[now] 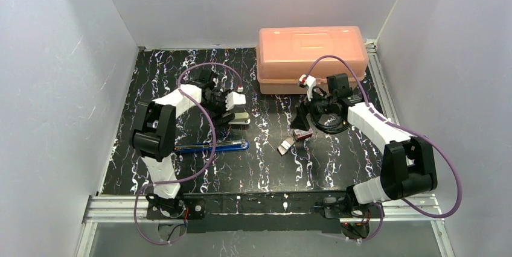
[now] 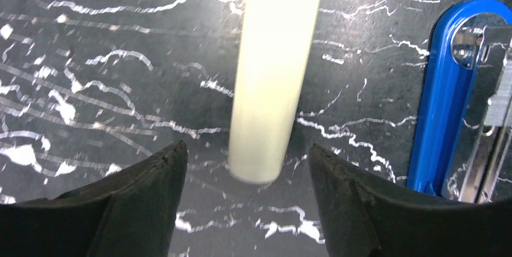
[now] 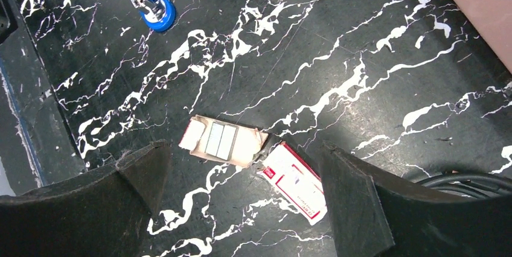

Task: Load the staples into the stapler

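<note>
The blue stapler (image 1: 211, 146) lies opened out flat on the black marbled table; its metal channel shows in the left wrist view (image 2: 447, 88) and its end in the right wrist view (image 3: 148, 3). The pale tray (image 3: 220, 139) holds silvery staple strips and lies beside the red-and-white box sleeve (image 3: 296, 181); both also show from above, the tray (image 1: 285, 146) and the sleeve (image 1: 303, 136). My right gripper (image 3: 244, 148) is open and hovers over the tray and sleeve. My left gripper (image 2: 246, 147) is open, with a cream bar (image 2: 275, 76) lying between its fingers.
An orange plastic case (image 1: 311, 58) stands at the back right. A coiled black cable (image 1: 329, 121) lies by the right gripper, and its edge shows in the right wrist view (image 3: 465, 181). White walls enclose the table.
</note>
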`<act>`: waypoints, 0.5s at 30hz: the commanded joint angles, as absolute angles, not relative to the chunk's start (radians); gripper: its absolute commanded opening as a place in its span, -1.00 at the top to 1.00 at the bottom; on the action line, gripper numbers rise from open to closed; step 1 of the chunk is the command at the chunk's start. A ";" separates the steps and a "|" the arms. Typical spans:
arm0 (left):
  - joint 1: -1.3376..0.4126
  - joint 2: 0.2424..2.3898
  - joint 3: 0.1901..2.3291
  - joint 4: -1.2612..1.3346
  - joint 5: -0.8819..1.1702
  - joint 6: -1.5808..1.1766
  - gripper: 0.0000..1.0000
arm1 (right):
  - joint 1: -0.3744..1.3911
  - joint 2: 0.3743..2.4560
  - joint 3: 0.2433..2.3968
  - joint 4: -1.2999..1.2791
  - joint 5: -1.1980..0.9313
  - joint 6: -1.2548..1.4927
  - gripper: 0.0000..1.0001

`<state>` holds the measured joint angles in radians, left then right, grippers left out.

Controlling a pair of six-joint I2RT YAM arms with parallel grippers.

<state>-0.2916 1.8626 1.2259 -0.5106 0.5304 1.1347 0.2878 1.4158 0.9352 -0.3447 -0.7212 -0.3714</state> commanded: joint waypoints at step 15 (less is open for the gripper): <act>0.125 1.365 1.055 -0.603 0.767 0.863 -0.61 | 0.742 1.674 1.190 -0.238 -0.520 -0.461 -0.94</act>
